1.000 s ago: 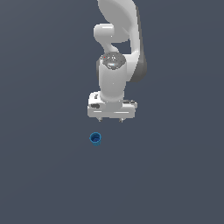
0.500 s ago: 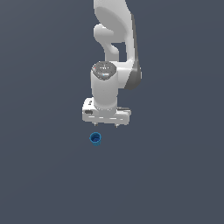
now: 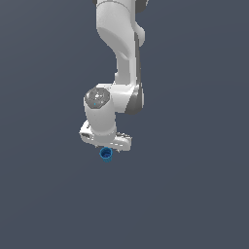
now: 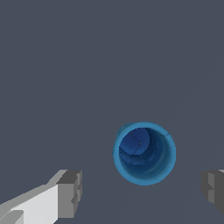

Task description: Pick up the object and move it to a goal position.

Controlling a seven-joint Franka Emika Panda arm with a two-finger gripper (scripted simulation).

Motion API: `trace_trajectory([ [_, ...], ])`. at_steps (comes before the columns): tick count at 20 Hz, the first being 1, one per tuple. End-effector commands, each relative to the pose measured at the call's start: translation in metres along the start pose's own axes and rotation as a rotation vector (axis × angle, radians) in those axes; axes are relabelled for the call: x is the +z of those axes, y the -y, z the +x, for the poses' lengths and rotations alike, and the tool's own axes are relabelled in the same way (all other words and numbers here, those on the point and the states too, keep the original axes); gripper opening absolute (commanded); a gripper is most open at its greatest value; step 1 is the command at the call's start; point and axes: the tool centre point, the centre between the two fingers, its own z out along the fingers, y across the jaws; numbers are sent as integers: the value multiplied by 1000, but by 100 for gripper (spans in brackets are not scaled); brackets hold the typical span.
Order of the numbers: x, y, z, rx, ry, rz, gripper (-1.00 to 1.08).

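1. Since one second ago, the arm (image 3: 119,58) has come forward and down in the exterior view; the gripper (image 3: 108,146), which then hung above and to the exterior view's right of the object (image 3: 106,153), now sits directly over it.
2. Object position appears unchanged across the three exterior views; it rests on the plain grey floor (image 3: 194,194), which shows no edges or corners in either view.
3. Object: a small bright blue cup-like cylinder, standing upright with its open mouth facing up. The wrist view looks straight into its darker hollow centre (image 4: 144,153).
4. Tool state: the two fingers are spread wide. In the wrist view one fingertip (image 4: 70,192) and the other (image 4: 213,190) stand on opposite sides of the cup, each clearly apart from its rim.
5. Contact: none visible. The cup lies between the fingers but closer to their tips than to the palm; it is roughly centred, sitting about midway between the fingers.
6. In the exterior view the gripper body does not hide the cup; finger height relative to the floor cannot be determined.
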Motion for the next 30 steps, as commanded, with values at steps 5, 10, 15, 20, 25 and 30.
trace_trajectory([
  [5,12,-11,7,36,3,4,100],
  [10,15,-10,6,34,4,3,100],
  [15,37,-11,6,35,4,3,100],
  [20,59,-11,6,37,3,4,100],
  [25,62,-11,7,37,3,4,-100],
  [30,62,-11,7,37,3,4,-100],
])
